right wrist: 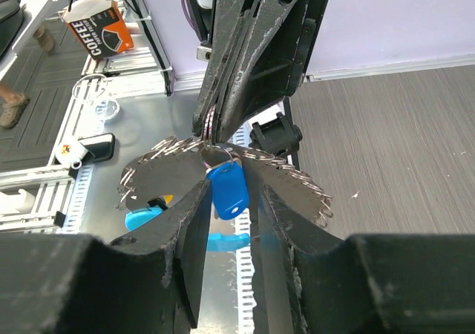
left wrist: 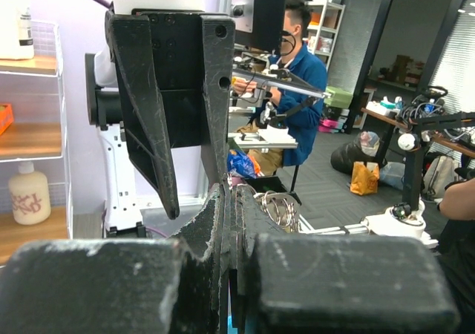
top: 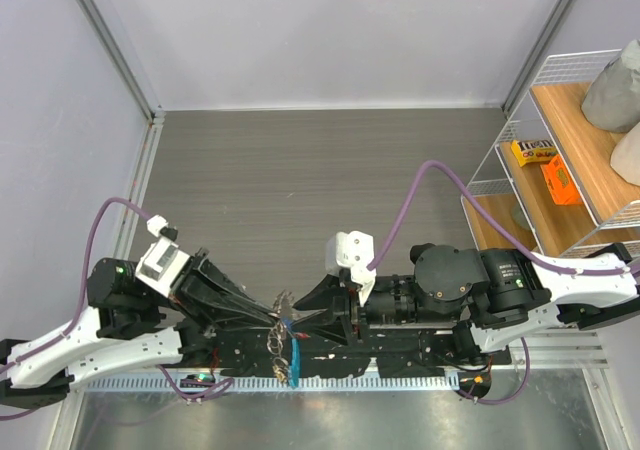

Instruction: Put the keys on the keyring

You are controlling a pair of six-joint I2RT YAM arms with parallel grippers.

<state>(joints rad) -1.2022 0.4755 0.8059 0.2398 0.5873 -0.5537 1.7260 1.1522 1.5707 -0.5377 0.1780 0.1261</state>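
Note:
The keyring (right wrist: 297,182) is a jagged silvery loop with a light-blue plastic band (right wrist: 145,219), and it hangs between the two grippers. My left gripper (right wrist: 210,130) comes in from above in the right wrist view and is shut on the ring's top. A key with a blue tag (right wrist: 228,188) hangs from that spot. My right gripper (right wrist: 232,193) is open, with a finger on either side of the blue tag. In the top view the left gripper (top: 278,320) and right gripper (top: 296,322) meet tip to tip, and the keys (top: 285,365) dangle below them. In the left wrist view the closed left gripper (left wrist: 234,193) hides the grip; silver rings (left wrist: 278,208) show beyond it.
A wire shelf (top: 545,70) stands at the right with an orange box (top: 560,180) and a yellow packet (top: 532,152). A slotted white rail (top: 400,378) runs along the near metal edge. A coffee box (right wrist: 96,26) lies off to the left. A seated person (left wrist: 297,74) is in the background.

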